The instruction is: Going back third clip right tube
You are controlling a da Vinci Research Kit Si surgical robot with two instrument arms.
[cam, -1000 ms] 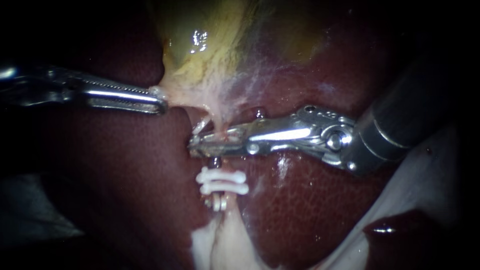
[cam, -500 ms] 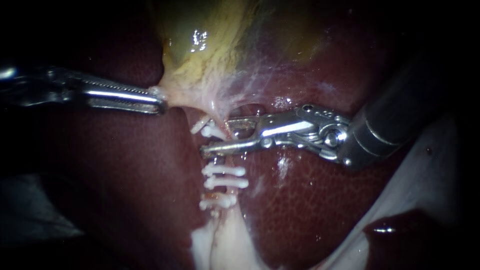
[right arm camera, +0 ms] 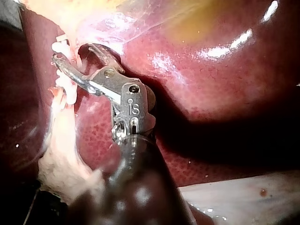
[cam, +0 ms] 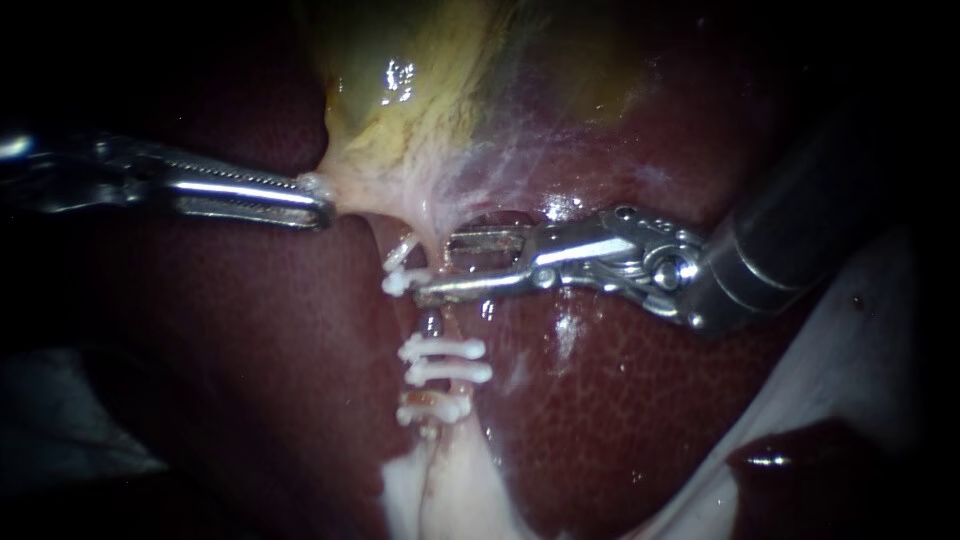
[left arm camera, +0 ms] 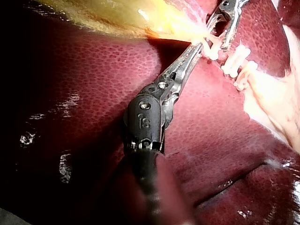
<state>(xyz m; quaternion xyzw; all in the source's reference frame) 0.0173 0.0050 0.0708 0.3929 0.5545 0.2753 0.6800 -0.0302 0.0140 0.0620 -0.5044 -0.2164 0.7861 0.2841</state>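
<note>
Dark red liver fills the background, wet and finely pebbled like leather, with a few bright glints to the right. On the far side bulges the gallbladder, yellow-green, smooth and glossy. It narrows to a pale, stringy neck veiled by a thin, web-like film.

My left instrument comes in from the left, a slim steel piece with long, finely ridged jaws. They are clamped on the pale edge of that neck, which is drawn out to a point toward the left.

My right instrument comes in from the right, a dark round shaft ending in a shiny hinged head. Its jaws stand apart and grip nothing. The far jaw is flat with a slot cut through it, and the near jaw is a thin bar. They lie across the tube, a thin reddish cord running from the neck toward me.

White plastic clips cross this tube. The top clip sits just off the tip of the near jaw, its knobbed end poking left; whether they touch I cannot tell. Nearer, apart from the jaws, the lower clips stack like three rungs, short bars with rounded ends, the nearest smeared pink. Past them the tube sinks into soft, whitish fatty tissue.

From the right wrist camera the gap between the jaws is plain, with a clip beside the thin jaw's tip.
</note>
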